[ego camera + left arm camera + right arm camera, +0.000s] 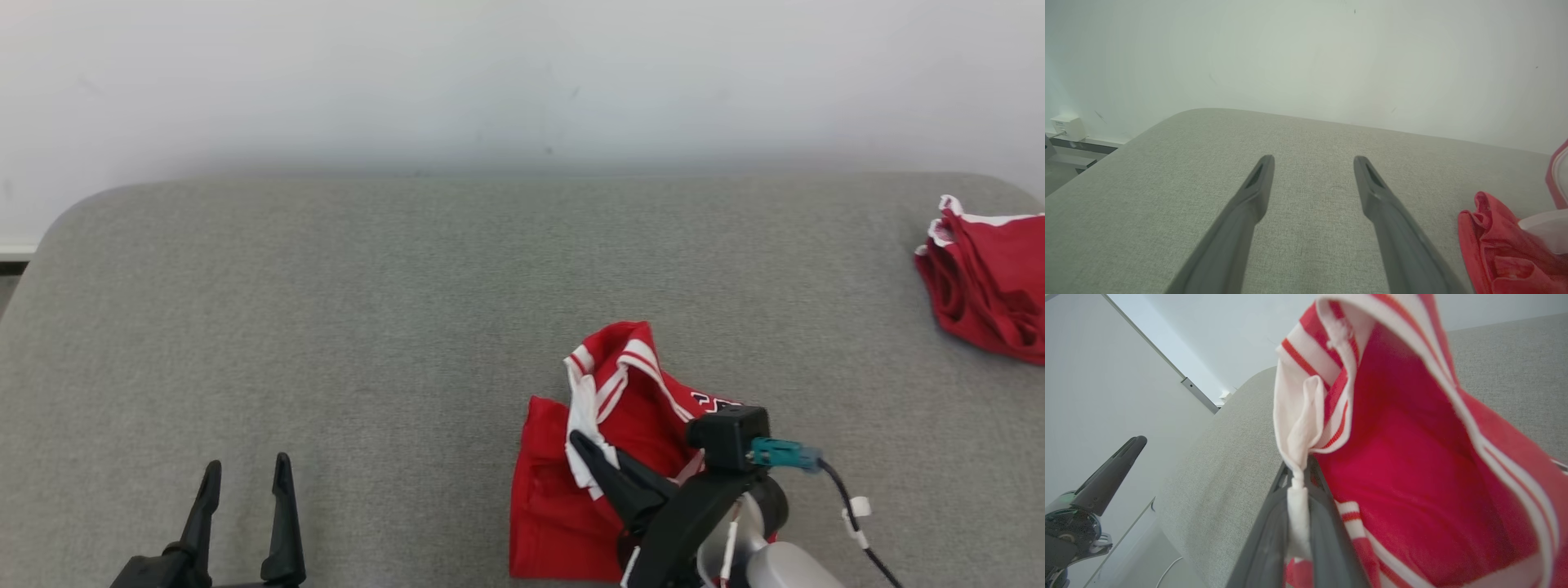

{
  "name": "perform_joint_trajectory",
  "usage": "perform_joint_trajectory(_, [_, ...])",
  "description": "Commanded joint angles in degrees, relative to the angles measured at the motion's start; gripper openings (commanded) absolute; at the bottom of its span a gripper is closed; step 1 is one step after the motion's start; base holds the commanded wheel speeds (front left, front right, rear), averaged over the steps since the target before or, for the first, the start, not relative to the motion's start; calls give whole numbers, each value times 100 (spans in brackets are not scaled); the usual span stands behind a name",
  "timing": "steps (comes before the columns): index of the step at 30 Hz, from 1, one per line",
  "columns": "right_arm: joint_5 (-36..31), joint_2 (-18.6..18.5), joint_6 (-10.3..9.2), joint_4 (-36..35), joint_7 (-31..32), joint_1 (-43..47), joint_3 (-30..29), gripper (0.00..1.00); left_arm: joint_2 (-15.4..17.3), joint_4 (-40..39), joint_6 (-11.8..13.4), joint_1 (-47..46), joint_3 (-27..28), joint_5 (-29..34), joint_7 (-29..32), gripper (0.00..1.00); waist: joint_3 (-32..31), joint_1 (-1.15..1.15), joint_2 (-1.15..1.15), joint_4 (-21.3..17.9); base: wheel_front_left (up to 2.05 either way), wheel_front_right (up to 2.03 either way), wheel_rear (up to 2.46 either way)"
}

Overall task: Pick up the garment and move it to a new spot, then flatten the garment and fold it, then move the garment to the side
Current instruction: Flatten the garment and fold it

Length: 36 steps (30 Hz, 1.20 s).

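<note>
The garment (pixel 629 408), a red jersey with red-and-white striped trim, lies bunched at the near right of the grey table (pixel 408 327). Dark white-outlined lettering peeks out beside my right wrist. My right gripper (pixel 581 443) is shut on a white fold of the garment. In the right wrist view that white cloth (pixel 1298 457) is pinched between the closed fingers (pixel 1274 522), and the red body (pixel 1404 457) rises beyond them. My left gripper (pixel 245 478) stands open at the near left, holding nothing, well apart from the garment (pixel 1494 245).
Another bunched red garment (pixel 992 282) with narrow white edging lies at the table's far right edge. A pale wall (pixel 522 82) runs behind the table. The table's corners are rounded. The open left gripper's finger (pixel 1110 473) appears at the left of the right wrist view.
</note>
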Motion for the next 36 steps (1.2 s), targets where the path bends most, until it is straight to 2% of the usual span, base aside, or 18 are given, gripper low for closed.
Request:
perform_joint_trajectory(1, [-25, 88, -12, 93, -32, -69, 56, 0, 1, 31, 23, -73, -20, -27, -2, 100, 45, 0, 0, 131, 0, 0, 0])
perform_joint_trajectory(4, [-36, 141, -13, 272, -73, -119, 84, 0, -1, 21, 52, -90, -78, -46, -2, 100, 54, 0, 0, 171, 0, 0, 0])
perform_joint_trajectory(5, [-47, 166, -12, 338, -105, -146, 108, 5, -1, 29, 61, -96, -94, -55, -2, 100, 58, 0, 0, 180, 0, 0, 0])
perform_joint_trajectory(6, [-48, 196, -12, 372, -137, -176, 167, 47, 0, 53, 55, -117, -89, -55, -2, 100, 64, 0, 0, 185, 0, 0, 0])
perform_joint_trajectory(7, [-21, 222, -12, 411, -173, -202, 203, 100, 0, 72, 42, -130, -84, -56, -2, 100, 67, 0, 0, 181, 0, 0, 0])
perform_joint_trajectory(13, [-98, -14, -13, 198, -646, -394, 389, 100, 2, 128, 10, -43, -21, -23, -2, 100, -8, 0, 0, -9, 0, 0, 0])
perform_joint_trajectory(17, [-154, -309, -13, -107, -1082, -439, 188, 100, 2, 101, -22, 1, 41, 38, -2, 100, -79, 0, 0, -166, 0, 0, 0])
perform_joint_trajectory(21, [-302, -575, -13, -329, -1575, -207, -312, 100, 1, 50, -51, 16, 110, 91, -2, 100, -123, 0, 0, -296, 0, 0, 0])
perform_joint_trajectory(25, [-462, -762, -13, -421, -2003, 154, -1030, 100, 2, -121, 48, 103, 54, 125, -2, 100, -170, 0, 0, -412, 0, 0, 0])
perform_joint_trajectory(31, [-822, -745, -13, -542, -2274, 841, -1960, 100, 1, -232, 31, 164, 181, 226, -2, 100, -205, 0, 0, -584, 0, 0, 0])
perform_joint_trajectory(36, [-1117, -592, -13, -660, -2341, 1287, -2439, 100, 1, -307, 17, 194, 207, 299, -2, 100, -210, 0, 0, -680, 0, 0, 0])
